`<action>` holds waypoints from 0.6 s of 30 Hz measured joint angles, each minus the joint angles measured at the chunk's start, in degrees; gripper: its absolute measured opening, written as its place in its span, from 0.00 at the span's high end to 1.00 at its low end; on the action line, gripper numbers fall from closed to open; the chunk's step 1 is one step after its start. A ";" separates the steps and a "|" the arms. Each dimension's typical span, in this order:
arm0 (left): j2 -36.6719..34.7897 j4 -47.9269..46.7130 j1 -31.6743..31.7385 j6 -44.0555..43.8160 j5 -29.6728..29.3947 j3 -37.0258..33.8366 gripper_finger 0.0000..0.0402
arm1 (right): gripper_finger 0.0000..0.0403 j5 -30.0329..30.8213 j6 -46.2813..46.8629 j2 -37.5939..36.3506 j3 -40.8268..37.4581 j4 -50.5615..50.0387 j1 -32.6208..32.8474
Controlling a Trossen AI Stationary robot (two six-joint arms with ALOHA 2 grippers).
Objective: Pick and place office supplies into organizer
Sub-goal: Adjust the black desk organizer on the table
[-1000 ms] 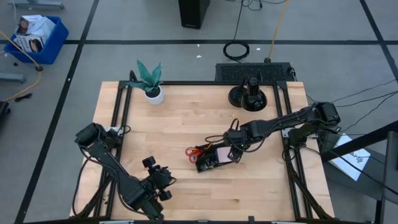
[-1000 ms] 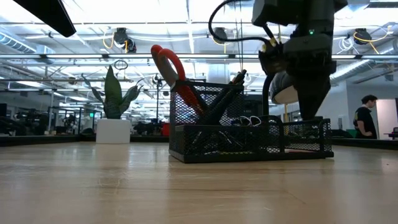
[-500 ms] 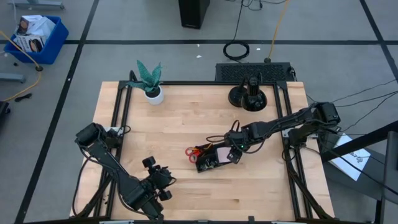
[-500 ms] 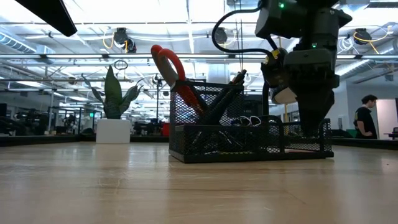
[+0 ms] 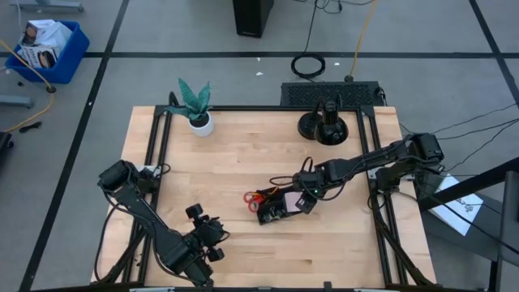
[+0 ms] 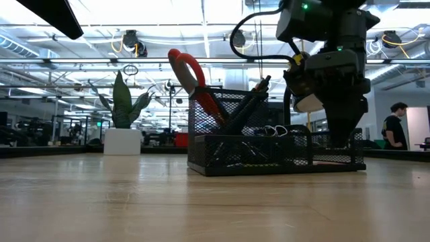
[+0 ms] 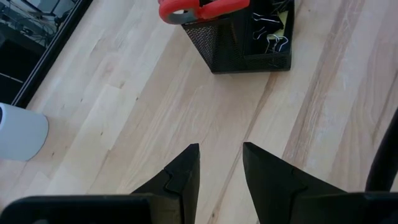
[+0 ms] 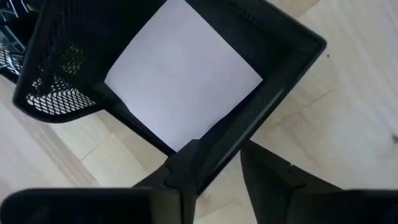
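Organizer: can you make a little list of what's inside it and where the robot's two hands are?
organizer: black mesh, on the wooden table
tall cup: red-handled scissors and pens, standing up
low compartment: clips
end compartment: sticky-note pad, lying flat
right gripper: at the wall of the pad's compartment
left gripper: open, empty, away from the organizer

Potted plant (image 5: 195,104) at table (image 5: 227,154) far corner; round black stand (image 5: 323,123); blue bin (image 5: 49,49) on floor.

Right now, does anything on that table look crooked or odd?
Yes: the organizer sits skewed to the table's edges, and the right gripper has its jaws astride the organizer's wall beside the sticky-note pad.
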 joint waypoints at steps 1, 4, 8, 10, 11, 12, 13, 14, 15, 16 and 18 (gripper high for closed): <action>0.00 0.00 0.00 0.00 0.00 0.00 0.68 | 0.74 -0.11 0.38 0.00 0.00 0.08 0.00; 0.00 0.00 0.00 0.00 0.00 0.00 0.68 | 0.77 -1.51 0.79 0.00 0.00 0.46 0.02; 0.00 0.00 0.00 0.00 -0.02 -0.02 0.68 | 0.78 -1.74 2.36 0.00 0.00 0.57 0.02; 0.00 0.00 0.00 0.24 -0.02 0.00 0.68 | 0.78 -2.71 4.38 0.00 0.00 0.77 0.02; 0.00 -0.02 0.00 0.41 -0.02 0.00 0.68 | 0.78 -2.86 5.54 0.00 0.00 0.97 0.02; 0.00 -0.04 0.00 0.49 -0.04 0.00 0.68 | 0.78 -2.90 6.88 0.00 0.00 1.21 0.02; 0.00 -0.04 0.00 0.66 -0.04 0.00 0.68 | 0.78 -2.95 8.23 0.00 0.00 1.52 0.02; 0.00 -0.05 0.00 0.81 -0.04 -0.01 0.68 | 0.78 -2.95 9.52 0.00 0.00 1.84 0.02; 0.00 -0.07 0.00 1.03 -0.04 0.00 0.68 | 0.78 -2.95 10.73 0.00 0.00 2.15 0.02; 0.00 -0.09 0.00 1.50 -0.05 -0.02 0.68 | 0.78 -2.97 11.80 0.01 0.00 2.76 0.02; 0.00 -0.13 0.00 2.26 -0.04 -0.02 0.68 | 0.78 -2.95 13.67 0.02 0.00 3.76 0.02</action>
